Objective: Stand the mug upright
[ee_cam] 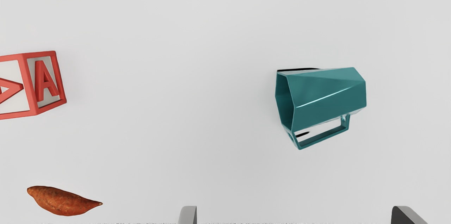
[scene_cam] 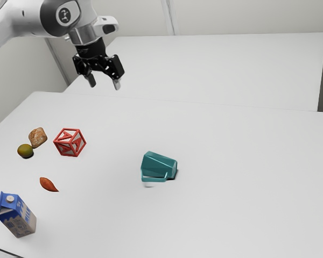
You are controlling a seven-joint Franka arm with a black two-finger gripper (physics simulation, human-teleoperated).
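- The hand [scene_cam: 104,84] was up above the white table [scene_cam: 231,215], open, its two fingers [ee_cam: 189,216] wide apart.
- The mug [ee_cam: 326,97] was on the table, lower than the hand and well apart from it, out ahead of the gap between the fingers. It lay on its side, mouth facing the block's side, handle [ee_cam: 324,139] on the side toward the fingers.
- The block [ee_cam: 44,79], red and white with a raised A, sat off to one side of the hand, well apart from the mug.
- The potato [ee_cam: 63,201], orange-brown, lay off to that same side, its thin tip pointing toward the fingers.
- The bread [scene_cam: 37,137] was farther out that way, past the block.
- The fruit [scene_cam: 25,150], round and green, was just beside the bread.
- The milk carton [scene_cam: 17,216], blue and white, was past the potato from the hand.
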